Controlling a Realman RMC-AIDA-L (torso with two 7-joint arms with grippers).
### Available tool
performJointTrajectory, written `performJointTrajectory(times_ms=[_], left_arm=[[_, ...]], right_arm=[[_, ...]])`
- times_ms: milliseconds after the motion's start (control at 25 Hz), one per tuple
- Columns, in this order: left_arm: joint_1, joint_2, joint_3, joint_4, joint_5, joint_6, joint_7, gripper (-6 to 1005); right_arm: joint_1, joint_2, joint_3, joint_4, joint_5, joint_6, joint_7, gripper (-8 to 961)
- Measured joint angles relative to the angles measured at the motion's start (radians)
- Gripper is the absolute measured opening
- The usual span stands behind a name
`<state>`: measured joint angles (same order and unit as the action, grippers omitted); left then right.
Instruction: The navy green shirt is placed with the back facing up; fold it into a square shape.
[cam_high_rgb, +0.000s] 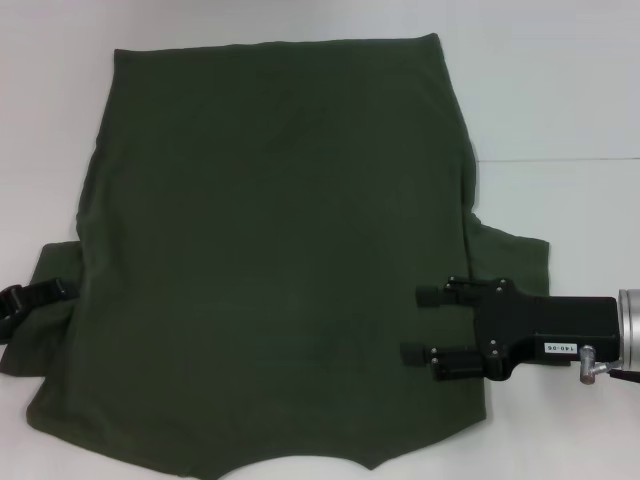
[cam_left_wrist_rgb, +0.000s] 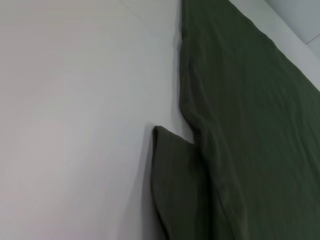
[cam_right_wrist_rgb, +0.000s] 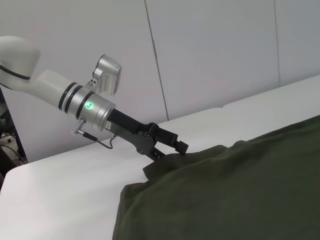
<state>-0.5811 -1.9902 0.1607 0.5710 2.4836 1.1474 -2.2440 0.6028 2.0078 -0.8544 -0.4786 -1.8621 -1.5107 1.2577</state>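
Dark olive fabric, the navy green shirt (cam_high_rgb: 270, 260), lies flat across the white table (cam_high_rgb: 560, 90). At four o'clock your right gripper (cam_high_rgb: 425, 323) hovers, fingers apart; at eight o'clock your left gripper (cam_high_rgb: 12, 303) touches the sleeve, grip unclear. Folding looks unstarted; next, pinch both sleeves.

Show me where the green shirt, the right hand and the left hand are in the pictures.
green shirt (cam_high_rgb: 270, 250), head view, middle of the back panel.
right hand (cam_high_rgb: 420, 322), head view, between its two fingertips, over the shirt.
left hand (cam_right_wrist_rgb: 170, 148), right wrist view, fingertips at the shirt's sleeve.
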Motion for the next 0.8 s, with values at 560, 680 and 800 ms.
performJointTrajectory(times_ms=[560,680,800], left_arm=[[-0.003,0.001,0.0,-0.004,0.0,-0.003,0.005,789],[-0.003,0.001,0.0,-0.004,0.0,-0.005,0.005,691],[-0.003,0.001,0.0,-0.004,0.0,-0.007,0.005,578]], right_arm=[[0.0,0.0,0.0,0.0,0.0,0.001,0.001,883],[0.0,0.0,0.0,0.0,0.0,0.007,0.001,883],[0.0,0.003,0.0,0.0,-0.003,0.009,0.002,882]])
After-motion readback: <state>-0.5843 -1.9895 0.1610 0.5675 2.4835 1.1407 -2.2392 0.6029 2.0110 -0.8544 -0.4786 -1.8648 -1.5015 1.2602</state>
